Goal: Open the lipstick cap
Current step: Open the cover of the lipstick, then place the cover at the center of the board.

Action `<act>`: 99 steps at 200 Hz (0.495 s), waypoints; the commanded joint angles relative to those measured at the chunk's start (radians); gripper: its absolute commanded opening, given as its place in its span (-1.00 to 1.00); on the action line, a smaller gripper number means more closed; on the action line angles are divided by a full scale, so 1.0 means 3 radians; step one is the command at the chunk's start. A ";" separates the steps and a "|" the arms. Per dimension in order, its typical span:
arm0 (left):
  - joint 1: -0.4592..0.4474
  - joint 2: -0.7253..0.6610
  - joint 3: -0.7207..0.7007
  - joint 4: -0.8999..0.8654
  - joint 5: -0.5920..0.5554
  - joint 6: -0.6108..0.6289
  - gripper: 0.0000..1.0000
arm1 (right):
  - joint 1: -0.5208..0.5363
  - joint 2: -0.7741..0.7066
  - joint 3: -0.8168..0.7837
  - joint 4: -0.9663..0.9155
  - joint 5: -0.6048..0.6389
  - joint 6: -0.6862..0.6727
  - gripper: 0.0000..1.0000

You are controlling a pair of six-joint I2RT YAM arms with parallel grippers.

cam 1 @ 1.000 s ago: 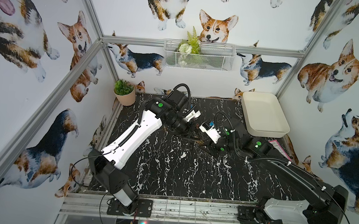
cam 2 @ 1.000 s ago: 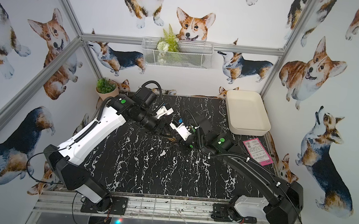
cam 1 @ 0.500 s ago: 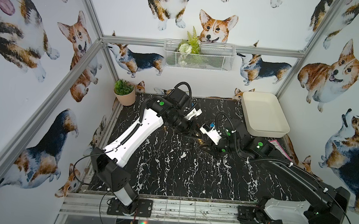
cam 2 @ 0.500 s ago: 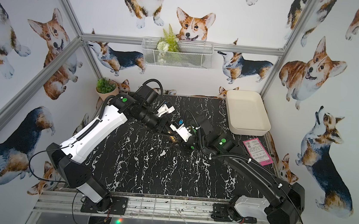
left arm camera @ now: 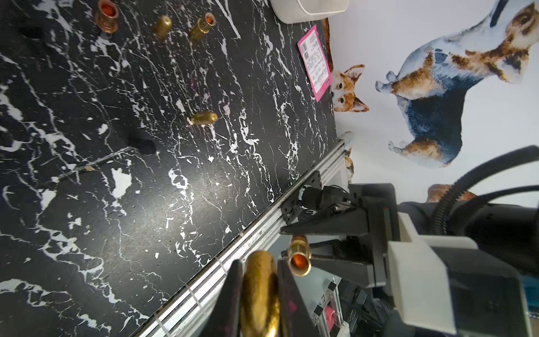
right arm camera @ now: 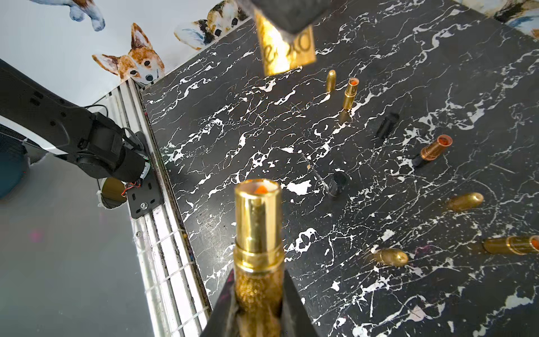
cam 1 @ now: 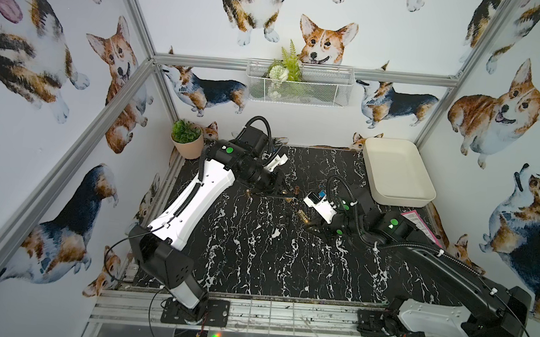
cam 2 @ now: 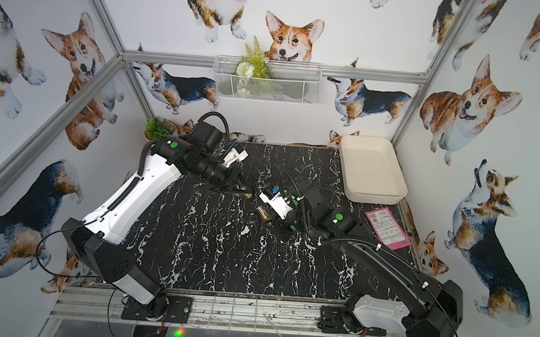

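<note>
Over the black table (cam 1: pixel 253 259) I am squeezing my right claw (right arm camera: pixel 258 280) tight on the gold lipstick (right arm camera: pixel 258 221) and my left claw (left arm camera: pixel 259 262) tight on its gold cap (left arm camera: pixel 259 297), and I am holding the two just apart in the air, with the cap off.

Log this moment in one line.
left gripper: shut on shiny gold lipstick cap | right gripper: shut on gold glitter-based lipstick tube | cap: off, apart from tube
</note>
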 commanded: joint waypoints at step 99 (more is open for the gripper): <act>0.0140 0.0166 -0.1605 0.1051 -0.2392 -0.0195 -1.00 | 0.0007 -0.0148 0.0037 0.0191 0.0299 0.0065 -1.00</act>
